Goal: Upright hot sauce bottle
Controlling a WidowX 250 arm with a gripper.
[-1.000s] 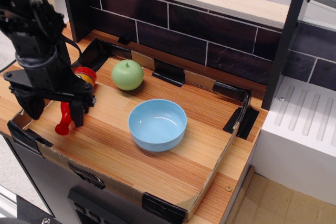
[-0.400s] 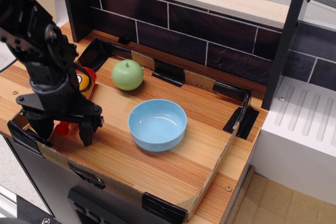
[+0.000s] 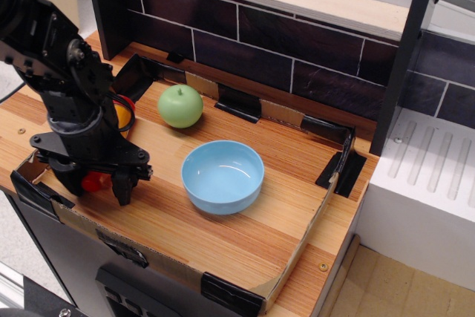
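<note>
Hot sauce bottle (image 3: 111,142), lying flat at worktop's left edge; gripper (image 3: 95,185) straddling cap end, fingers spread, unclenched; close squarely before tilting

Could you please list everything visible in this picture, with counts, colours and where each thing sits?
hot sauce bottle: one, red with orange label, lying at the tray's left edge, mostly hidden under the arm
apple: one, green, back of tray
bowl: one, light blue, empty, tray centre
tray: one, wooden with cardboard rim and black tape, on the counter
tiled wall: one, dark, behind the tray
arm: one, black, at left
tool: one, black, fingers down astride the bottle's red cap end
</note>
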